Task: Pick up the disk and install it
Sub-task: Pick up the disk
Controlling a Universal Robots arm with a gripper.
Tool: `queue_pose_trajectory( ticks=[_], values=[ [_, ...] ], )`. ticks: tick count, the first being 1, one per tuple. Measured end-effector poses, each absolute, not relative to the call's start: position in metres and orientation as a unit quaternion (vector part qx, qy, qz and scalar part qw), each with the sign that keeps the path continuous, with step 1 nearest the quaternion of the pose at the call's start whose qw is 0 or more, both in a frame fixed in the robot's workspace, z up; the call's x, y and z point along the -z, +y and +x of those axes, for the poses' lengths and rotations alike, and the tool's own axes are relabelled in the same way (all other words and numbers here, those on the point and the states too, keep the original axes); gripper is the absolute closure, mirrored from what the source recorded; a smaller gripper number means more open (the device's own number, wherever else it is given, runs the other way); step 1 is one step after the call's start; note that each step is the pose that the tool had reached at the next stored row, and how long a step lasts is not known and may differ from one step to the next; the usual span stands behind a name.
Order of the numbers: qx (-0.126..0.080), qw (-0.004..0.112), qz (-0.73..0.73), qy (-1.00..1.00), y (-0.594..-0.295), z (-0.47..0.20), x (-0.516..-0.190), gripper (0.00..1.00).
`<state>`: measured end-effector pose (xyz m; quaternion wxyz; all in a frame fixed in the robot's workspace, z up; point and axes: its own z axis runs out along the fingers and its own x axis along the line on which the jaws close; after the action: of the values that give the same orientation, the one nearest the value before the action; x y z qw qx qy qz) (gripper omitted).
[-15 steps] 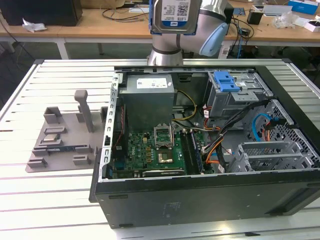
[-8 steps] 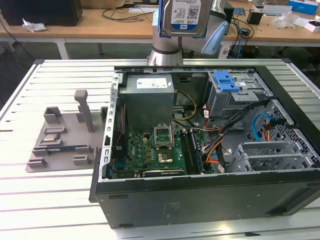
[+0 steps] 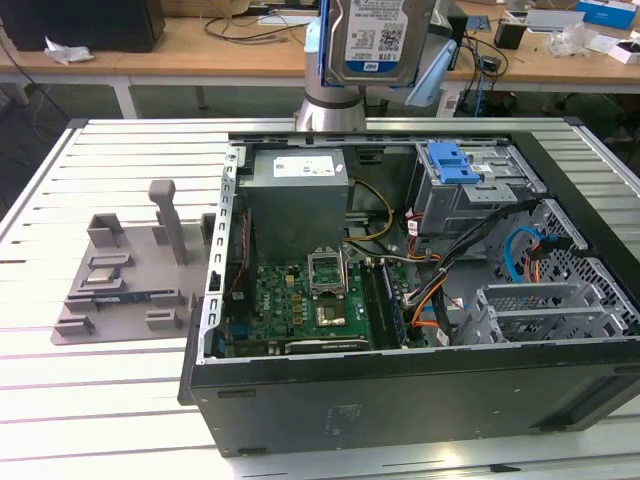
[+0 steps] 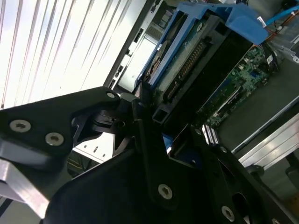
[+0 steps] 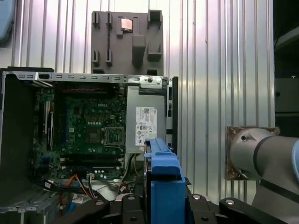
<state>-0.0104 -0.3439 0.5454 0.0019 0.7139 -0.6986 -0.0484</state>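
The disk [image 3: 385, 35], a silver hard drive with a blue-and-white label and blue side rails, hangs upright high above the back of the open computer case [image 3: 400, 385]. In the second wrist view my gripper [image 4: 163, 122] is shut on the disk [image 4: 187, 70], with black fingers [image 4: 140, 116] pressed against its sides and its connector edge facing the camera. The first wrist view looks down past the disk's blue rail [image 5: 163, 172], held by the gripper [image 5: 161, 205], onto the case interior below.
Inside the case are a grey power-supply box [image 3: 300, 185], a green motherboard [image 3: 310, 300], loose cables, and a metal drive cage with a bare blue bracket [image 3: 452, 160]. A grey parts fixture [image 3: 130, 270] lies on the slatted table at the exterior view's left.
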Motion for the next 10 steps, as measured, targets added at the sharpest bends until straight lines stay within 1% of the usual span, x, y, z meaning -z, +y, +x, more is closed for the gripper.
queue_pose_trajectory(
  ticks=[8,10],
  values=[
    [0.049,0.003,0.714,-0.699,-0.360,-0.007,-0.520,0.63],
    [0.049,0.003,0.714,-0.699,-0.364,-0.007,-0.519,0.63]
  ],
)
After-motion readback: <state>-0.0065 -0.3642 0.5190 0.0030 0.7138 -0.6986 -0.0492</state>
